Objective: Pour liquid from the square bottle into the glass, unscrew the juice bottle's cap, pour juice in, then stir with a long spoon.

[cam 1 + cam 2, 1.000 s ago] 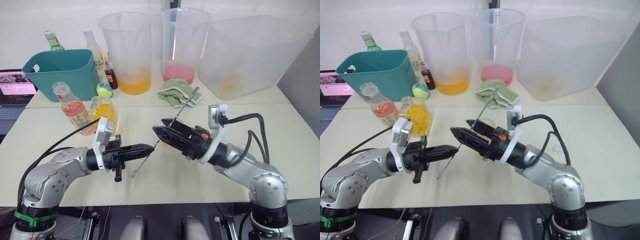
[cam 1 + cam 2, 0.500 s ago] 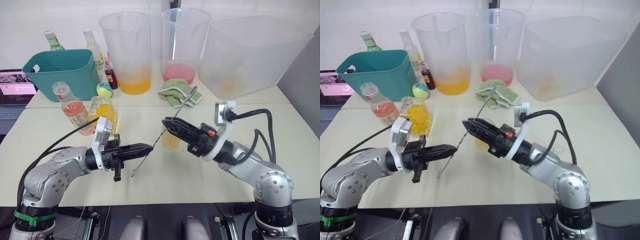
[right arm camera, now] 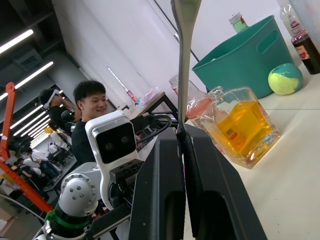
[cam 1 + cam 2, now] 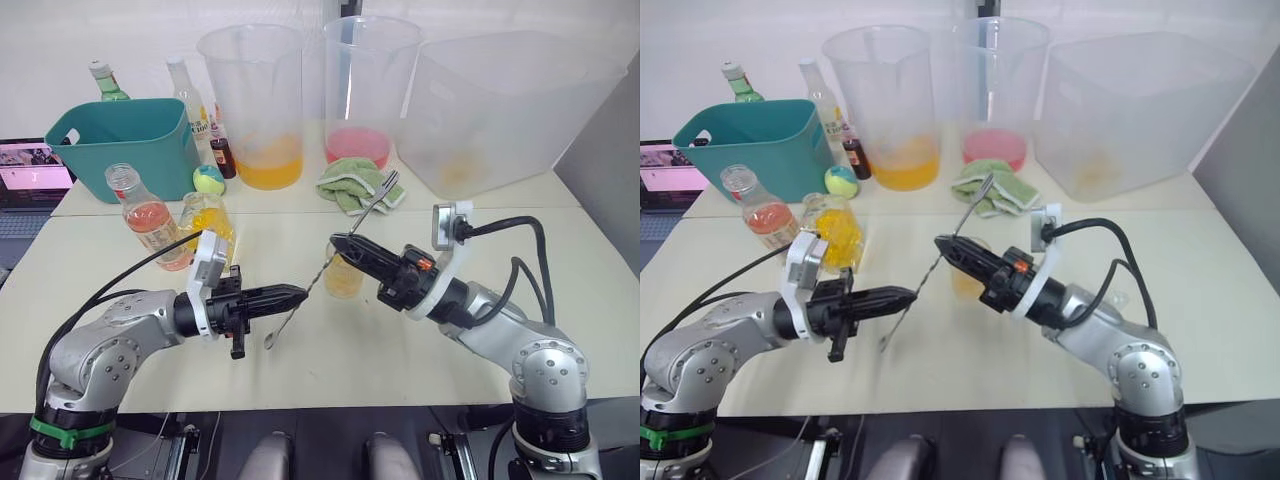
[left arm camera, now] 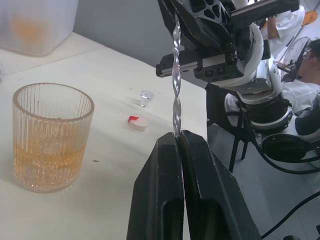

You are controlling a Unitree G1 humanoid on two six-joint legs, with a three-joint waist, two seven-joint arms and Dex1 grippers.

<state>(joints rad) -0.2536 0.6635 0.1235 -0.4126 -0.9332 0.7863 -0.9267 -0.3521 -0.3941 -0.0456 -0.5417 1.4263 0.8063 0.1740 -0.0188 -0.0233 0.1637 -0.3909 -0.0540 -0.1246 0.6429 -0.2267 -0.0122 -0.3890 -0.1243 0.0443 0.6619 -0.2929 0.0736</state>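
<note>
Two hands (image 4: 300, 295) (image 4: 336, 241) on the long spoon (image 4: 322, 273).

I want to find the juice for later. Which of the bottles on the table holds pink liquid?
The slim plastic juice bottle beside the square bottle, in front of the teal tub. It has no cap on; the square one holds yellow liquid.

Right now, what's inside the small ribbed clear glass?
The ribbed clear glass holds orange-yellow liquid in its lower part, well below the rim. The long silver spoon is outside it, gripped by both hands.
</note>
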